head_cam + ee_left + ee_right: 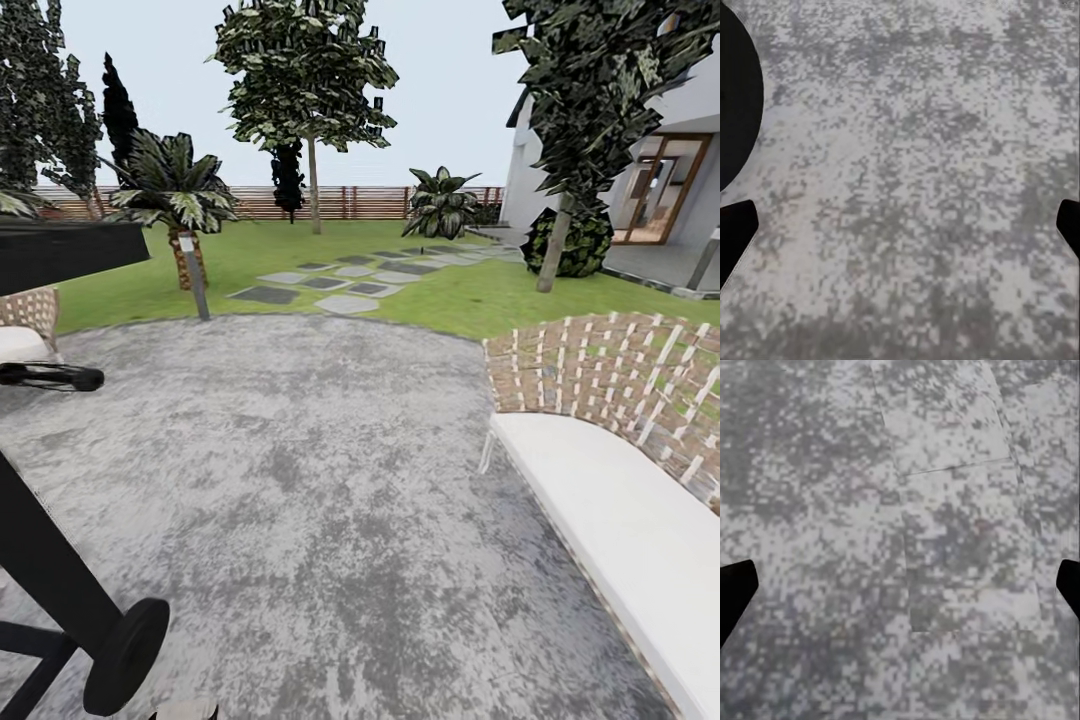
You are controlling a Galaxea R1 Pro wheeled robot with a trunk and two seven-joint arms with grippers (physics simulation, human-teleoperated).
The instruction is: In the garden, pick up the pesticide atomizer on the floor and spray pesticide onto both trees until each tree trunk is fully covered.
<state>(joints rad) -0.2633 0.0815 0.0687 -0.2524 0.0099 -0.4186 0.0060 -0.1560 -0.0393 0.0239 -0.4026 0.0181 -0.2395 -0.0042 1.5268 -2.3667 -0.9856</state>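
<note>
I stand on a grey mottled patio [300, 480] facing the garden lawn [260, 255] with its grey stepping slabs [345, 285]. Two tall trees with blocky dark-green leaves rise beyond: one at the back centre [313, 195], one at the right [553, 250]. Their bare trunks look thin from this distance. A tiny dark speck [422, 248] stands on the far slabs, too small to tell if it is the pesticide atomizer. My left gripper [900, 225] and right gripper [900, 589] both hang open over the patio floor, holding nothing.
A wicker sofa with a white cushion [620, 500] fills the right side. A wicker chair [25, 325] and a black tabletop [70, 255] stand at the left. A palm [180, 200], a lamp post [195, 280], a slat fence [350, 202] and a house [660, 190] ring the lawn.
</note>
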